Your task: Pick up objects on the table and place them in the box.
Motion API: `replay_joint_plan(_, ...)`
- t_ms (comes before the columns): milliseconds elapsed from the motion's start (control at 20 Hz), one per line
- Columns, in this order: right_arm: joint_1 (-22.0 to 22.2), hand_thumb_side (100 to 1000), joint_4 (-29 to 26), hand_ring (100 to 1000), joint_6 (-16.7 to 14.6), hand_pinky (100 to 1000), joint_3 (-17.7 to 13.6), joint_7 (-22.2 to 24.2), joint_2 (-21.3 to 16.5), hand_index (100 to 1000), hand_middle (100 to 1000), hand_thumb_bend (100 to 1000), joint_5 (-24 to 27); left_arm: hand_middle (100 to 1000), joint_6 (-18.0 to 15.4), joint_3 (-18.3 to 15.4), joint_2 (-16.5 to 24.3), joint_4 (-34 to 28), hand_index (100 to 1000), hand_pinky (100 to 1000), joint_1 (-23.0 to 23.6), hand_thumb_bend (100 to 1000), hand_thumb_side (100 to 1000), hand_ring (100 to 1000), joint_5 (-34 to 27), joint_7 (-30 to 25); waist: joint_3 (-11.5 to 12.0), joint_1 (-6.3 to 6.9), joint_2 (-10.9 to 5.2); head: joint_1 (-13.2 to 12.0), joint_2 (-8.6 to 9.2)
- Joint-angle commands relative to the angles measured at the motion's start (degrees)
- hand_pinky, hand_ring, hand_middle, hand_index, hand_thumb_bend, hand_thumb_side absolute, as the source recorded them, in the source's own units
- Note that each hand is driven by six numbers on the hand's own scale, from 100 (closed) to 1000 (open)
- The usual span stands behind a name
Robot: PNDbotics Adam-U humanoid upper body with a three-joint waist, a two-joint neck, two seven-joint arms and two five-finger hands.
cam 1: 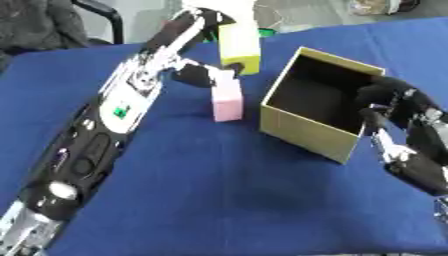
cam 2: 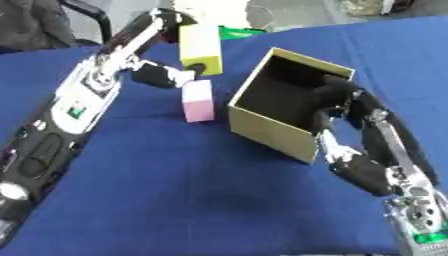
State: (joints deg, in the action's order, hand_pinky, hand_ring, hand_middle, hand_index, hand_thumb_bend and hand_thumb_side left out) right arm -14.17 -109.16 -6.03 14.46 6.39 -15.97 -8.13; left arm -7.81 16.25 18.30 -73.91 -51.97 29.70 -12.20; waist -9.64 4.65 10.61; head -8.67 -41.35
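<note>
The left hand (cam 1: 199, 74) holds the yellow block above the pink block (cam 1: 227, 102), which stands upright on the worktop (cam 1: 219, 190). The cardboard box (cam 1: 308, 131) lies at three o'clock, just beside it. The right hand (cam 2: 328, 102) grips the box's right wall.

One open cardboard box (cam 1: 308, 122) stands on the right half of the desk (cam 1: 219, 190), which carries a single blue cloth. Two block-shaped objects are left of the box: one pink block (cam 1: 227, 102), nearer, and one yellow block (cam 1: 241, 47), held up by the left robot hand. That makes two loose things on the cloth. Two robot arms reach in, one from each side, so there are two robot hands: the left robot hand (cam 1: 199, 75) above the pink block and the right robot hand (cam 2: 337, 102) at the box's right wall. One small green thing (cam 2: 238, 33) shows at the far edge.
</note>
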Motion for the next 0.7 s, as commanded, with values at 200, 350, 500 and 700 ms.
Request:
replay_joint_plan(200,-1.2,425,-0.8,800,-0.4,736,1.6,2.2,-0.5,914,756,100,1.0,607,-5.0,2.4,-3.6,7.8,732,710,-6.0,355,269,684,3.5,-1.9,-1.6,-0.02,-0.48,-1.3,1.09)
replay_joint_plan(350,-1.3,425,-0.9,800,-0.3,735,1.7,2.4,-0.6,914,756,100,1.1,617,-6.9,3.0,-5.2,10.9,738,711,-6.9,371,282,689,4.8,-2.5,-2.4,0.13,-0.36,-1.6,1.28)
replay_joint_plan(500,-1.5,424,-0.9,800,-0.3,735,1.9,2.6,-0.6,914,755,100,1.1,625,-8.5,3.5,-6.8,12.9,744,712,-7.1,377,292,694,5.4,-3.0,-3.1,0.32,-0.24,-2.0,1.55)
replay_joint_plan(700,-1.7,425,-0.9,799,-0.4,735,2.0,2.8,-0.5,908,750,100,1.1,677,-10.1,3.9,-8.5,14.3,785,721,-7.2,398,305,716,6.0,-3.2,-4.1,0.41,-0.11,-2.4,1.84)
